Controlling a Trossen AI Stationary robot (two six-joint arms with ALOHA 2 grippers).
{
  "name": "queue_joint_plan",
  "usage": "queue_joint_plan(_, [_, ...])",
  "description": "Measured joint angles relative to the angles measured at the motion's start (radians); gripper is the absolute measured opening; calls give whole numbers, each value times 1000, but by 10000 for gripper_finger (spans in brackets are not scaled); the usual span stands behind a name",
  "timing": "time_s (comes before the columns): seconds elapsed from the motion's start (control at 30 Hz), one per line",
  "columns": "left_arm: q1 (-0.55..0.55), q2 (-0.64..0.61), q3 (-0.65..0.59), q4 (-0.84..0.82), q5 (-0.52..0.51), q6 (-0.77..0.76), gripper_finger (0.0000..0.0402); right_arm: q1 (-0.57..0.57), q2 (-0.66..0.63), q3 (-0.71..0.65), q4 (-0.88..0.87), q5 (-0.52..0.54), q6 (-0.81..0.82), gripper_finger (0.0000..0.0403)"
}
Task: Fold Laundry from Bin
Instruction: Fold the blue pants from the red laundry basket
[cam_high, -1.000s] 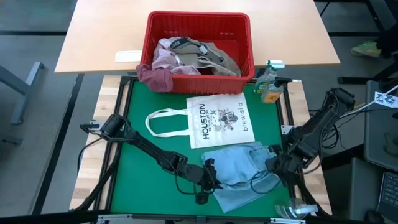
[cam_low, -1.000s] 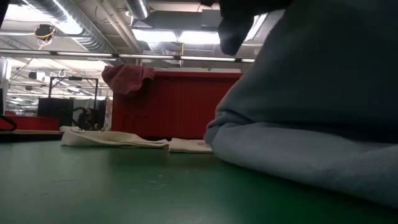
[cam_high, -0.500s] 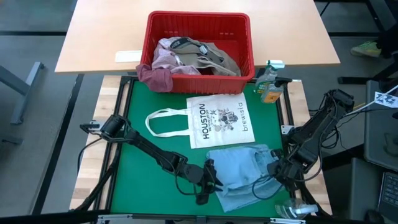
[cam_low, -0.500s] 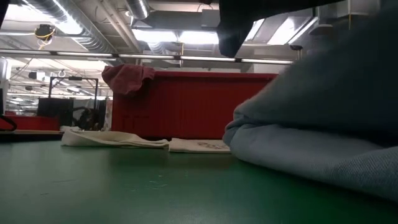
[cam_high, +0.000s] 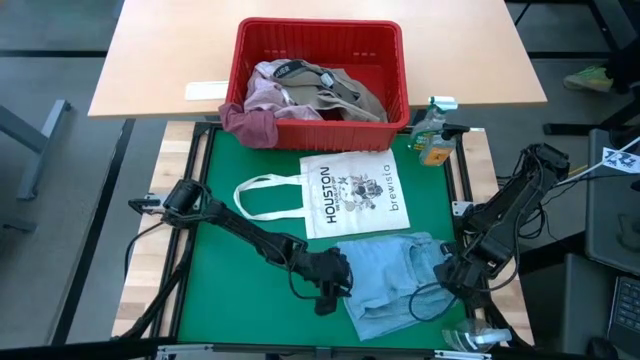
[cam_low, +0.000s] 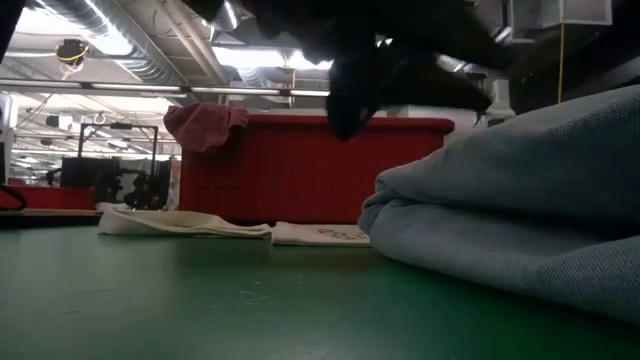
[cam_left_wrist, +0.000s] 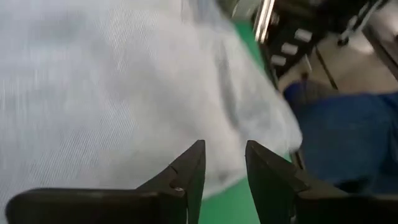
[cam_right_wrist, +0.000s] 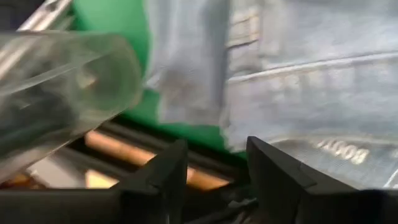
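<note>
A light blue garment lies folded on the green mat near the front edge; its doubled edge shows in the low view. My left gripper stands open beside the garment's left side, looking across the cloth. My right gripper is open over the garment's right edge. The red bin stands at the far side on a wooden table, with more laundry inside. A maroon piece hangs over the bin's front rim.
A white tote bag printed "HOUSTON" lies flat between the bin and the blue garment, handles toward the left. A spray bottle stands at the mat's far right corner. A clear plastic thing lies by the mat's front right edge.
The blue garment's raised part has sunk onto the mat, and it now lies as a lower folded pile. My left gripper has come down a little, still at the cloth's left edge.
</note>
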Motion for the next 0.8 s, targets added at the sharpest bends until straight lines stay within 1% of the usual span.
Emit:
queue_joint_plan(0.1, [32, -3, -1, -67, 96, -25, 93, 0, 0, 47, -37, -8, -1, 159])
queue_joint_plan(0.2, [55, -5, -1, -71, 180, -33, 83, 0, -1, 98, -55, 7, -1, 159])
queue_joint_plan(0.27, [63, -5, -1, -72, 199, -33, 78, 0, -1, 121, -48, 66, -3, 159])
queue_joint_plan(0.4, [79, -5, -1, -112, 200, -33, 71, 0, 0, 127, -19, 238, 3, 159])
queue_joint_plan(0.5, [92, -5, -1, -203, 165, -57, 64, -11, 1, 126, -23, 277, 5, 159])
queue_joint_plan(0.57, [95, -5, -1, -254, 109, -62, 60, -36, 5, 114, -22, 306, 3, 159])
queue_joint_plan(0.7, [91, -5, -1, -251, -30, -54, 53, -94, 6, 75, -1, 327, -14, 159])
queue_joint_plan(0.8, [90, -5, -1, -257, -113, -33, 51, -152, 8, 43, 43, 327, -77, 159])
